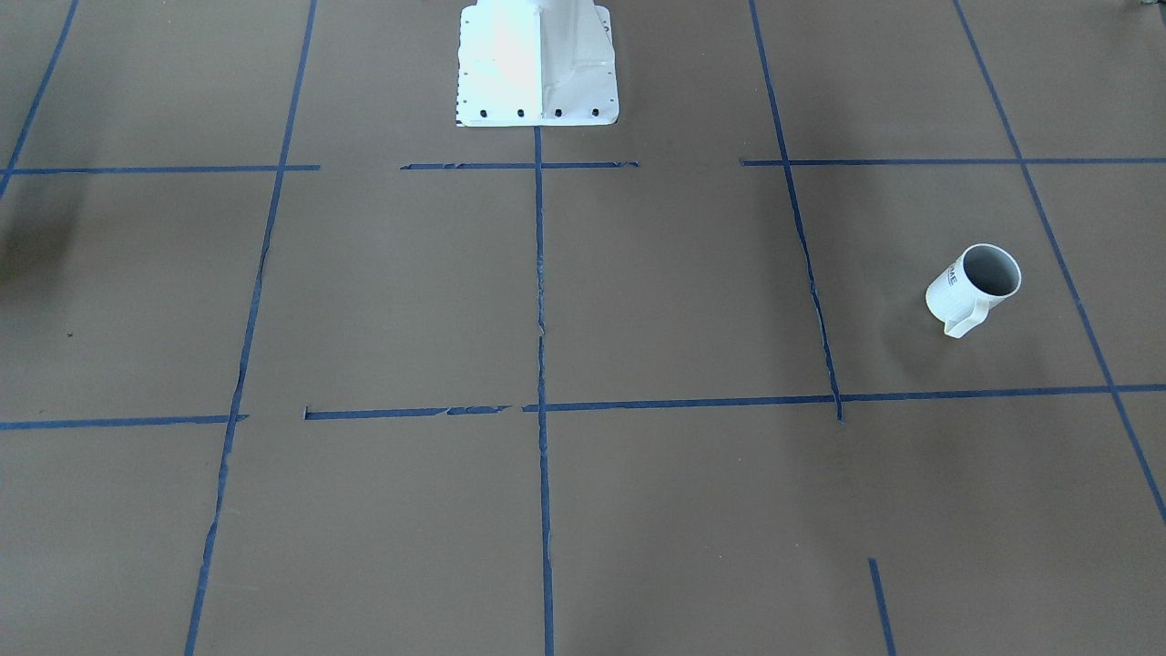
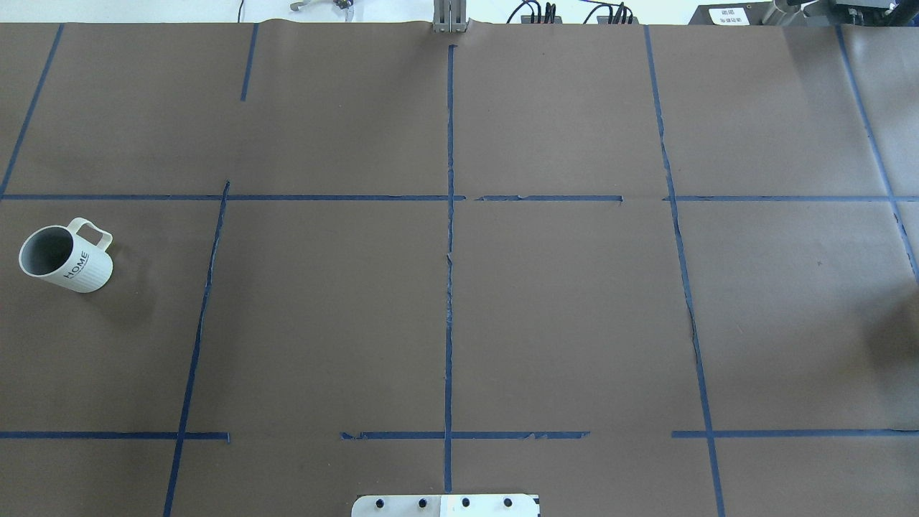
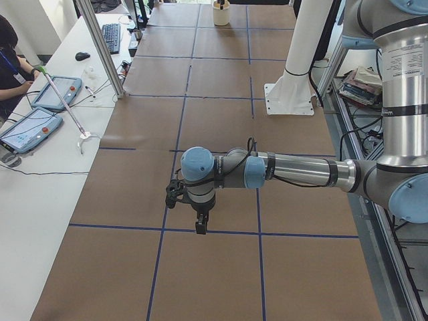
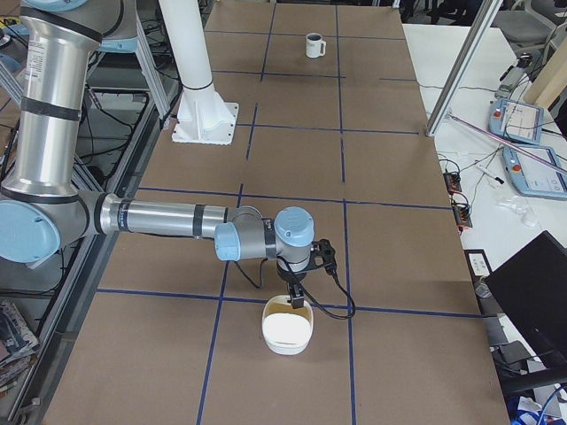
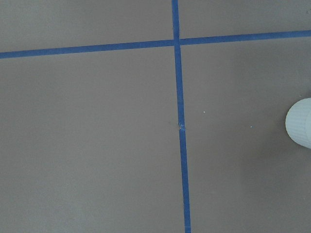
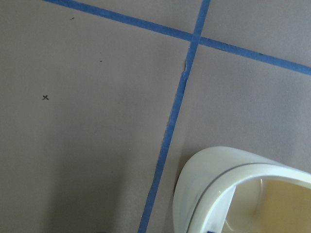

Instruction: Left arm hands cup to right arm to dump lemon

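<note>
1. Gripper-wise: black left gripper (image 3: 200, 227) and black right gripper (image 4: 297, 299), can't tell how open either is.
2. White ribbed "HOME" mug (image 2: 68, 258) stands near the worktop's (image 2: 323, 323) left edge.
3. A sloppy approach could tip it over.

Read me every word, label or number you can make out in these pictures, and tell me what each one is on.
"HOME": dark letters on the side of the white mug, clearest in the overhead view.
White label at the overhead view's top right: its print is too small to read.
Nothing else is legible.
</note>
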Robot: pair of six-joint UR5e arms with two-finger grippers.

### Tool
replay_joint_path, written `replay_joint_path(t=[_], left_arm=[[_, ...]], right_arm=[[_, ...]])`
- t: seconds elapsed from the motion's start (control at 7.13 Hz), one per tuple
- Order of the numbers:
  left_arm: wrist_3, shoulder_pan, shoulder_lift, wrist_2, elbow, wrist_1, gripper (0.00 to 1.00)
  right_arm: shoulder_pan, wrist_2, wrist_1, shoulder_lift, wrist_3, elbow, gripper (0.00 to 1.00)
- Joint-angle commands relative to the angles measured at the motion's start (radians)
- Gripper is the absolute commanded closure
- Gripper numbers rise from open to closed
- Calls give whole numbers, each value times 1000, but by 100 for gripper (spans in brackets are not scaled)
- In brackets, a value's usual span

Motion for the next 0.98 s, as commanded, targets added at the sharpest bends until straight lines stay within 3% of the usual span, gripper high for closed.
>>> replay_joint_path(t=[0.0,0.14,0.56,0.84], left_arm=[[-5,2,-13,1,-3,-63,0],[-99,64,-97,8,28,-352,0],[-109,65,-98,7,31,-352,0],[-313,125,-86,8,32,-410,0]], right_arm=[[0,2,1,14,4,5,0],[0,29,135,56,183,151,0],[0,29,135,54,185,151,0],[0,26,136,51,185,151,0]])
